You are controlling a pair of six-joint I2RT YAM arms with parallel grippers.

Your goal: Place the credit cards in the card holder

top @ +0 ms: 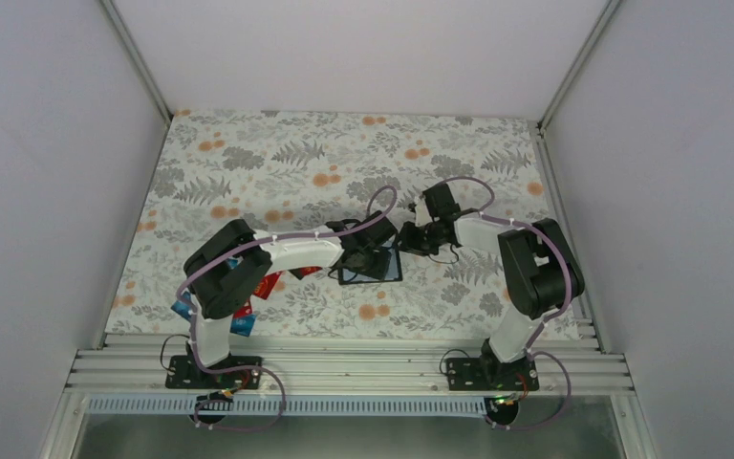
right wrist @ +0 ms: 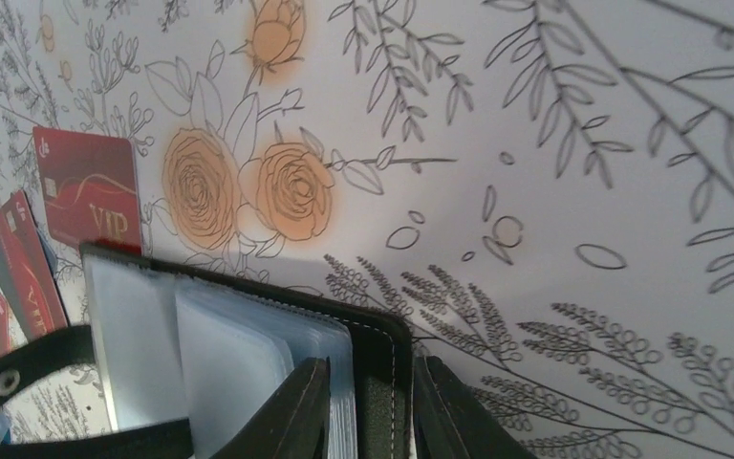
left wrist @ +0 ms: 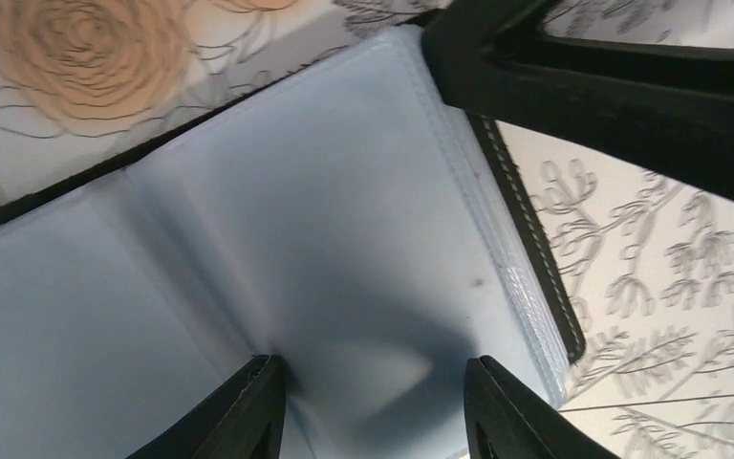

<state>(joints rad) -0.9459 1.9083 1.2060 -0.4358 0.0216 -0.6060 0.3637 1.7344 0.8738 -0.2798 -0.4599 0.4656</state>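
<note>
The card holder [top: 385, 272] lies open mid-table, black outside and grey-blue inside. My left gripper [top: 363, 251] is over it. In the left wrist view it is open [left wrist: 373, 368], fingertips spread on a clear inner sleeve [left wrist: 325, 220]. My right gripper [top: 409, 241] is at the holder's right edge. In the right wrist view it is part open at the black cover and sleeve stack [right wrist: 387, 344]. Red and blue credit cards [top: 268, 285] lie at the left, partly under the left arm. A red VIP card [right wrist: 91, 186] lies left of the holder, with more red cards [right wrist: 24, 273] beside it.
The holder's strap with a snap [right wrist: 19, 368] hangs out at its left side. The floral tablecloth [top: 277, 163] covers the table. Grey walls stand close at left, right and back. A metal rail [top: 344, 368] runs along the near edge.
</note>
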